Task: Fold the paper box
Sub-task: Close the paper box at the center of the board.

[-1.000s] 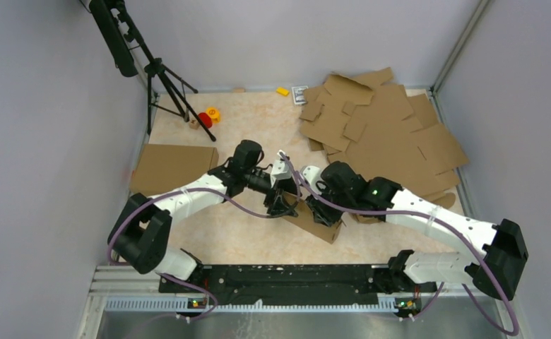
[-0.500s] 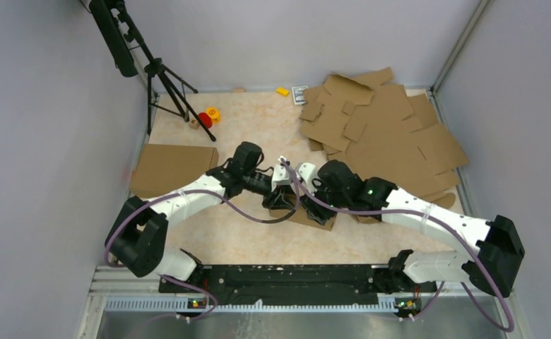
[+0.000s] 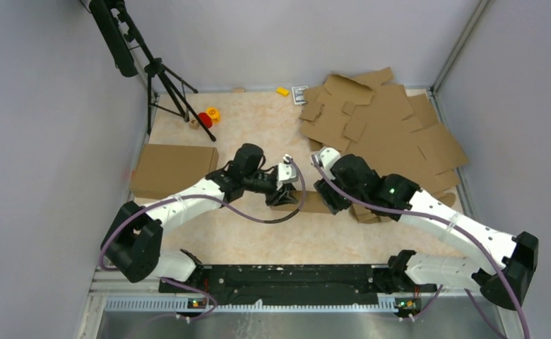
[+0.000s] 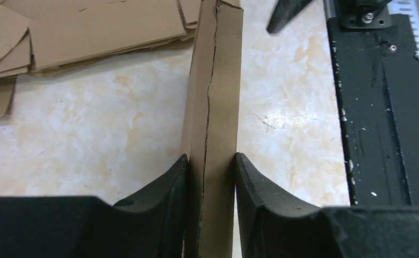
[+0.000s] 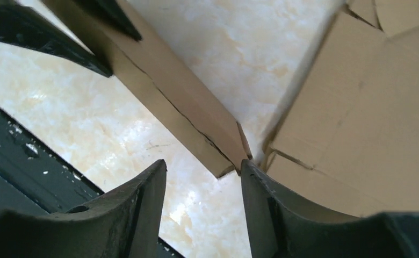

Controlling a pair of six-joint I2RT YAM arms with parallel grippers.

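Your only containers here are two closed pieces of cardboard, and you cannot see inside either. One is a folded brown box [image 3: 174,169] lying flat at the left side of the bench [image 3: 258,127], right beside the left arm. The other is the paper box [image 3: 310,203] itself, which sits near the middle of the bench, between the two arms and just beside the near corner of the stack of flat cardboard sheets [image 3: 386,134] that covers the far right.

Your left fingers [image 3: 281,196] are clenched on the paper box. In the left wrist view it stands on its narrow edge [image 4: 212,107], with a finger [image 4: 175,177] pressed to each broad face. It looks like a slim, plain brown slab of corrugated board. A thin dark seam runs the length of its upper edge where two layers meet without quite closing. It stretches away towards the cardboard sheets [image 4: 89,27], with the black rail [image 4: 379,107] off to one side.

Your right fingers [image 3: 331,198] are spread and released. In the right wrist view the far end of the paper box [image 5: 170,97] points into the gap between them [image 5: 148,188]. Its corner lies right at the tip of one finger, though you cannot tell whether they touch. The same seam shows along that edge, and the end corner looks slightly splayed. The cardboard sheets [image 5: 368,107] lie just beyond.
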